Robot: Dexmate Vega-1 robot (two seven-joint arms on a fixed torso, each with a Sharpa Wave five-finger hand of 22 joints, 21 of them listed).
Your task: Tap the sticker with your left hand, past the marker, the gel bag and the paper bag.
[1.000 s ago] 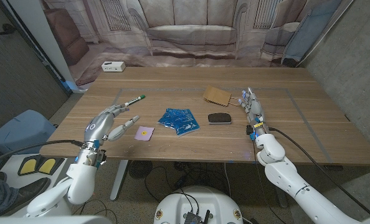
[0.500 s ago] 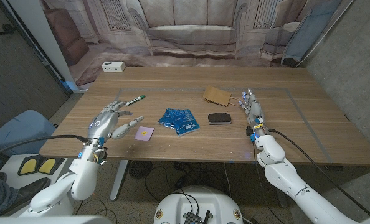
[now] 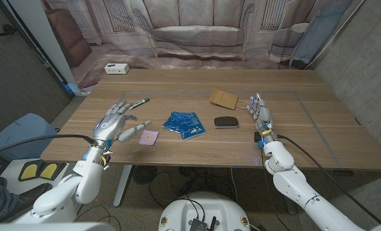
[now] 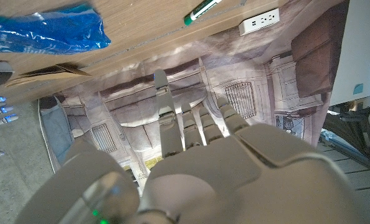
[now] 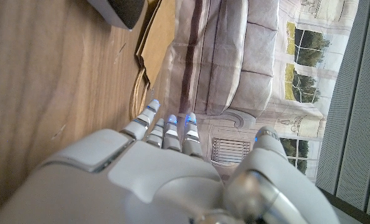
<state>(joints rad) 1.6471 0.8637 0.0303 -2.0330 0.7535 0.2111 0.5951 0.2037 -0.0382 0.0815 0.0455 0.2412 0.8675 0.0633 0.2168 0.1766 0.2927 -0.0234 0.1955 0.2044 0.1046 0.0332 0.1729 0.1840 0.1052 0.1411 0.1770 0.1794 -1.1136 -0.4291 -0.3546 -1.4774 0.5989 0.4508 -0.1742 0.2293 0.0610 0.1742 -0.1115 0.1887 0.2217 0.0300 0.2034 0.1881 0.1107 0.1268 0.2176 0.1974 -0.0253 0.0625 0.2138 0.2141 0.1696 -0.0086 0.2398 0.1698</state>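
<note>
The left hand, fingers apart and holding nothing, is hovering just beside the sticker (a pale square near the table's front edge), which is lying at about four o'clock from the fingertips.

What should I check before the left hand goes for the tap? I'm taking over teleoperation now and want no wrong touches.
1. Sticker in the open, uncovered: ok.
2. Left hand holds nothing, fingers apart: ok.
3. Left hand beside the sticker, thumb pointing at it: ok.
4. Contact with the sticker: none yet.
5. Marker, gel bag and paper bag lie off the short path to the sticker: ok.
6. Right hand out of the way, at the far side near the paper bag: ok.
</note>
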